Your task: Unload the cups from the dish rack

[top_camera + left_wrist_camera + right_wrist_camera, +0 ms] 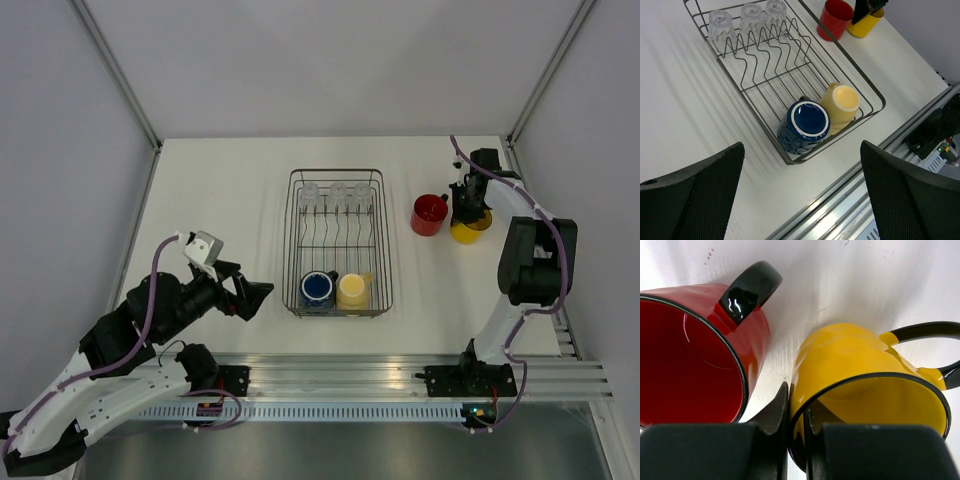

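Right gripper (796, 412) is pinching yellow mug (850, 360) by its rim beside red mug (695, 365), likely needing release next; left gripper (255, 300) is hovering, jaws spread.

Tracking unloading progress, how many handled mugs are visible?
4. Red mug and yellow mug stand on the table right of the dish rack, yellow held by the right gripper; dark blue mug and cream mug sit at the rack's near end. None seems hidden.

Lab test cell, white table (230, 200), grey walls (330, 60), aluminium rail (350, 372)
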`<state>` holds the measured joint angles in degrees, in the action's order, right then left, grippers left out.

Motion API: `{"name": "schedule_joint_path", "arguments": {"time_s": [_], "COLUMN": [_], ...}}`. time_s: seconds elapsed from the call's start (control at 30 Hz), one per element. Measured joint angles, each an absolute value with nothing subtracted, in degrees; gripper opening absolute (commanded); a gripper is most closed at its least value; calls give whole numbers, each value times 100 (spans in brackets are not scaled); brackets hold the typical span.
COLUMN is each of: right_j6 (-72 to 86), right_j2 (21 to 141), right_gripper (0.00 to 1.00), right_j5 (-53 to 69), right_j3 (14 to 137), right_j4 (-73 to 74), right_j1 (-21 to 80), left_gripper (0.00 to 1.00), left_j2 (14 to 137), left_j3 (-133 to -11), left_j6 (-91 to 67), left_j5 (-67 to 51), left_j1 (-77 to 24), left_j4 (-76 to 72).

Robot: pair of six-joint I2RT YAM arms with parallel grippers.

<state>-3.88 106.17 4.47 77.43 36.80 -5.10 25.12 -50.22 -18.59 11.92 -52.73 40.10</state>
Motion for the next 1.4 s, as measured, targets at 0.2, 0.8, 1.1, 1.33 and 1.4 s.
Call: {"name": "schedule_joint_path", "arguments": {"time_s": [0.2, 0.8, 1.1, 1.33, 1.4], "right_j6": [-489, -565, 69, 1004, 1098], "right_j2": [10851, 10683, 8630, 6705, 6514], "right_gripper": [6, 39, 56, 86, 98], "right_j5": [309, 84, 451, 1424, 1507], "right_j3": [7926, 8079, 7585, 6440, 6337], "right_j4": [3662, 3529, 3092, 2217, 2224], "right_j1": [-506, -515, -637, -473, -412], "left_gripper": [100, 100, 100, 100, 100], "left_j2": [2379, 2333, 3175, 4674, 5089], "left_j3": [-5022, -4974, -5212, -5902, -6073], "left_j6": [-1850, -1850, -2102, -2377, -2375], "left_j5": [1192, 1194, 1638, 1800, 1798], "left_j1": [-5273, -5273, -5273, -5275, -5275], "left_j4": [3970, 3927, 3913, 3874, 3837]}}
